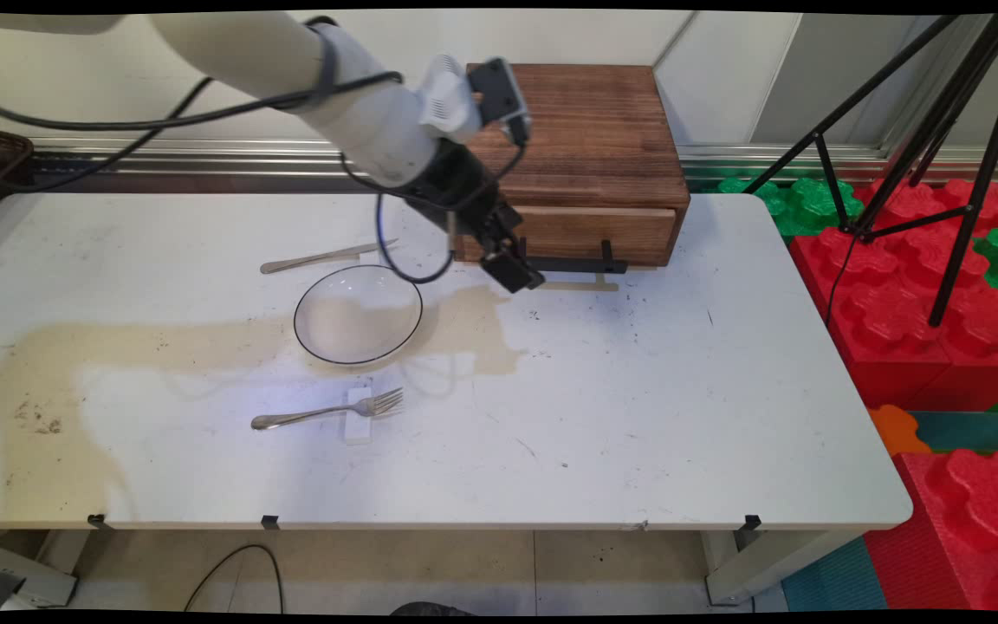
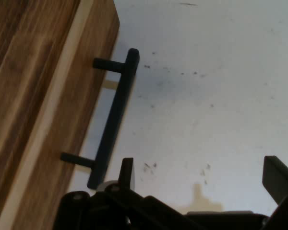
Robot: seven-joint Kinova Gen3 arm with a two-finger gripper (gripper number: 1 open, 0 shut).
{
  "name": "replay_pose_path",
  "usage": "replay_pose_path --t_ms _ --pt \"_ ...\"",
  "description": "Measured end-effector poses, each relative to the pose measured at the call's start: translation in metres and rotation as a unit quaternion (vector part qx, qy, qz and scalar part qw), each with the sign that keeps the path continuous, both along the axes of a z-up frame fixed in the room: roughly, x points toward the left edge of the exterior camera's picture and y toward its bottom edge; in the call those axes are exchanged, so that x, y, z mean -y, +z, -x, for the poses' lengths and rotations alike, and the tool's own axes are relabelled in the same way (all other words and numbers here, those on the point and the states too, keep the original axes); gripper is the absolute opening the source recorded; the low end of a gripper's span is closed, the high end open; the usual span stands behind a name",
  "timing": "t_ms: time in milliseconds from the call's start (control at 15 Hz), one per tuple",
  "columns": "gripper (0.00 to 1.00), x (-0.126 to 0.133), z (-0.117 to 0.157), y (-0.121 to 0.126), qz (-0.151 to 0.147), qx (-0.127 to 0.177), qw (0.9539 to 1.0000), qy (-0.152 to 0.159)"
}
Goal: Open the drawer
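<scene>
The hand hovers with fingers spread apart just beside the left end of the black handle on the wooden drawer box, above the tabletop, gripping nothing.

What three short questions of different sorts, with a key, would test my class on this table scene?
1. True or false: the gripper grasps the fork.
2. Which object lies nearest the white plate's far rim? A) knife B) fork C) tripod
3. Fill in: the black handle belongs to the wooden ____.

Key: 1 false; the open gripper is by the handle. 2 A. 3 drawer box.
</scene>
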State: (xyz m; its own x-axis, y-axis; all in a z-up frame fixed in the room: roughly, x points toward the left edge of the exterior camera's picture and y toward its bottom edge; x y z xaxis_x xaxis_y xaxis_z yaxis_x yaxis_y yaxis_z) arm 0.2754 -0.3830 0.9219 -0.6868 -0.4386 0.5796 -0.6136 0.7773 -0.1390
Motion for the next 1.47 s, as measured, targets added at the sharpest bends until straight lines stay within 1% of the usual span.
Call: replay_pose_path --t_ms 267,667,1133,1467 --pt "1.0 0.026 0.028 -0.016 -0.001 0.017 0.9998 0.012" --pt "1.0 0.066 0.058 -0.044 -0.001 0.038 0.999 0.025" --pt "1.0 0.107 0.08 -0.076 -0.002 0.052 0.9982 0.031" --pt "1.0 0.128 0.089 -0.097 -0.008 0.058 0.9978 0.03"
